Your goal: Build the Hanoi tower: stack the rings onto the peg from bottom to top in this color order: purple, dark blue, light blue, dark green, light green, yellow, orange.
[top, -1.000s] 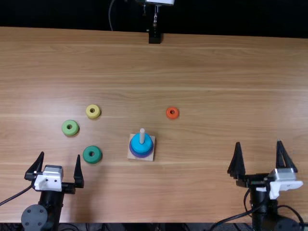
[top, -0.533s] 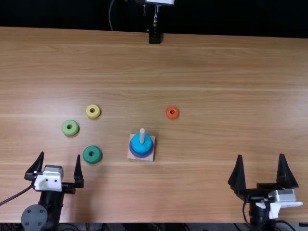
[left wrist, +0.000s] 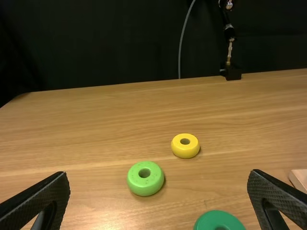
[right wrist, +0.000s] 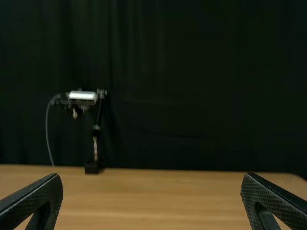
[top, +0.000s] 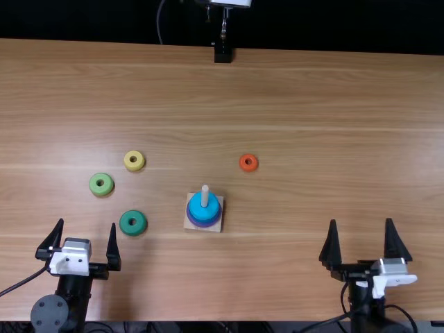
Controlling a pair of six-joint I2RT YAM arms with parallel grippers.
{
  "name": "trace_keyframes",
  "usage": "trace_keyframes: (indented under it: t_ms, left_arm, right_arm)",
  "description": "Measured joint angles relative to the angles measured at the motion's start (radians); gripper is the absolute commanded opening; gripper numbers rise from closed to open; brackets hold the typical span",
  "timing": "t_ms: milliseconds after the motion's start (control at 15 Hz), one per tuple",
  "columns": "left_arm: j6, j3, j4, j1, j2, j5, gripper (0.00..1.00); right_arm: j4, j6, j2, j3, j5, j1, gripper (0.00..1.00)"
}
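Peg (top: 205, 194) rises through light blue ring (top: 213, 207); left end effector (top: 87, 222) and right end effector (top: 361, 220) stand open.

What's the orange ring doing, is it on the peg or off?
Off. The orange ring lies flat on the table, apart from the peg.

Background: wooden table (top: 312, 90), dark curtain (right wrist: 201, 86), stand (right wrist: 95, 146) with pale boxy device (right wrist: 82, 97).
Table light brown, grain running side to side, curtain hanging beyond far edge; stand upright at that edge, at the middle in top view, on black block base (top: 223, 53); device up top, white upper face; thin grey cable (right wrist: 47, 132) curves out beside device, drops left of stand in right wrist view.
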Motion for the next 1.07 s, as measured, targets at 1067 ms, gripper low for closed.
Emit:
trace_keyframes:
  t_ms: [1067]
  left_arm:
    - [0.0,0.0,0.0,0.0,0.0,-0.001,1.0]
  right_arm:
    - [-0.278,0.001,0.001,-0.055,-0.004,0.0,1.0]
